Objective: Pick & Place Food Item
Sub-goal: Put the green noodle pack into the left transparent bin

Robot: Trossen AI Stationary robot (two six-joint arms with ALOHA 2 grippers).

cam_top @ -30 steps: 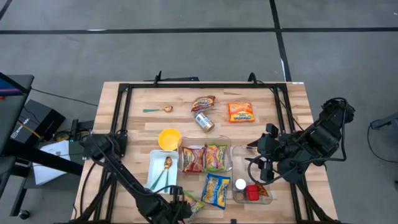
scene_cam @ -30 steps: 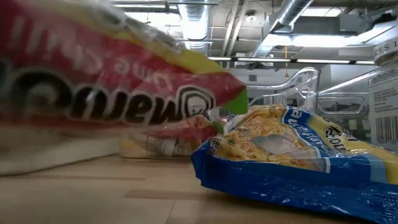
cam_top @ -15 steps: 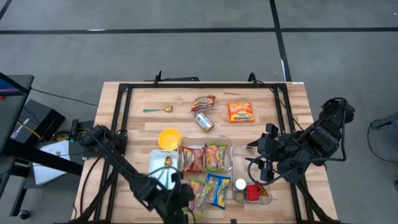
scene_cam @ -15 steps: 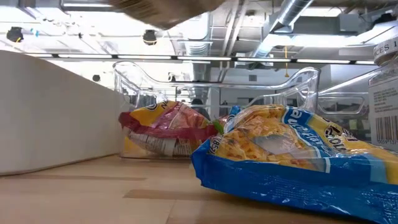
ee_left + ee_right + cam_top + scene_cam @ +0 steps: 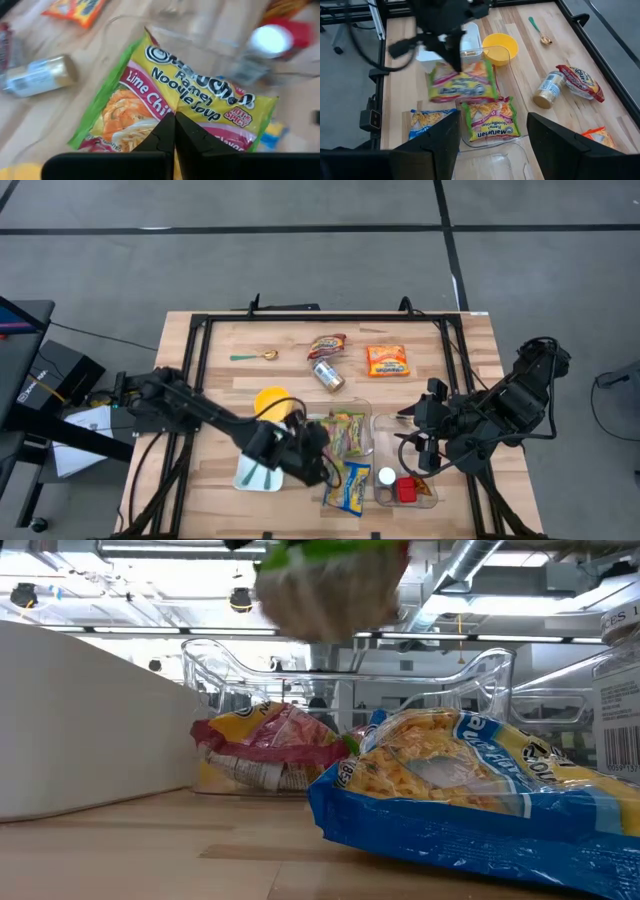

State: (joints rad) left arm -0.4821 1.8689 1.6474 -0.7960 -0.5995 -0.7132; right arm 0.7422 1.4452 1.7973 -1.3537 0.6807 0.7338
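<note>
the left gripper (image 5: 322, 463) hangs over the middle of the table (image 5: 430, 340), fingers (image 5: 165, 131) pinched shut on the edge of a lime chili ramen pack (image 5: 170, 107), which is lifted clear of the wood and dangles above the clear tray (image 5: 490, 145). in the right wrist view the pack (image 5: 462, 82) hangs under the left arm, above the far side of that tray, with a marutan ramen pack (image 5: 490, 119) lying in the tray just beside it. from table height the lifted pack (image 5: 330, 580) shows at the top, over a red ramen pack (image 5: 270, 745) inside the tray (image 5: 470, 670). a blue noodle pack (image 5: 347, 485) lies on the wood in front of the tray, close to the low camera (image 5: 470, 790). left of the tray are a white dish (image 5: 250, 470) and a yellow bowl (image 5: 270, 402). farther back lie a can (image 5: 328, 375), a red snack bag (image 5: 327, 345), an orange pack (image 5: 387, 360) and a green spoon (image 5: 255, 356). the right gripper (image 5: 417, 445) waits at the table's right side, fingers parted and holding nothing, beside a second clear tray (image 5: 432, 498) with a white-capped jar (image 5: 386, 476) and a red item (image 5: 406, 489).
</note>
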